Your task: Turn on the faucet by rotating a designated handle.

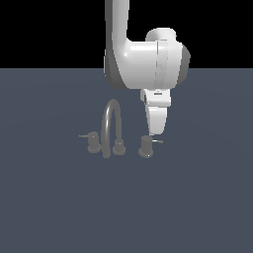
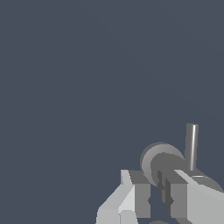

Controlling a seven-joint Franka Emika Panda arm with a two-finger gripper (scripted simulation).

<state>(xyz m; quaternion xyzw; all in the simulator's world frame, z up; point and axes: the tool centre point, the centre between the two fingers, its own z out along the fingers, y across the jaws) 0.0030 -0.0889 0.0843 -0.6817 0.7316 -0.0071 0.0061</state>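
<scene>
A: What lies nearest, taking the spout as the landmark?

B: The spout's down-turned tip (image 1: pixel 106 154) comes closest to the exterior camera. Just behind it stand three stubby bases in a row on the dark desk (image 1: pixel 197 207).

A: Count the faucet (image 1: pixel 114 133) parts.

B: One tall arched spout (image 1: pixel 112 118), its own base (image 1: pixel 118 147) under the arch's far foot, and two knobs with thin levers. The twin knob (image 1: pixel 92 142) stands to the exterior view's left of the spout, rod pointing away from it. The handle (image 1: pixel 146 147) stands to the exterior view's right of the spout, its lever (image 1: pixel 157 141) also pointing away from it.

A: And the arm?

B: One white arm (image 1: pixel 141 54) comes down from above, behind and to the exterior view's right of the spout, wrist bent so the gripper (image 1: pixel 154 132) points down at the handle.

A: How do the jaws stand?

B: In the wrist view the gripper (image 2: pixel 154 199) has its fingers (image 2: pixel 136 199) spread a little, the handle's round top (image 2: pixel 162 164) and lever (image 2: pixel 191 146) just beyond them. Whether a finger touches the knob cannot be told.
</scene>
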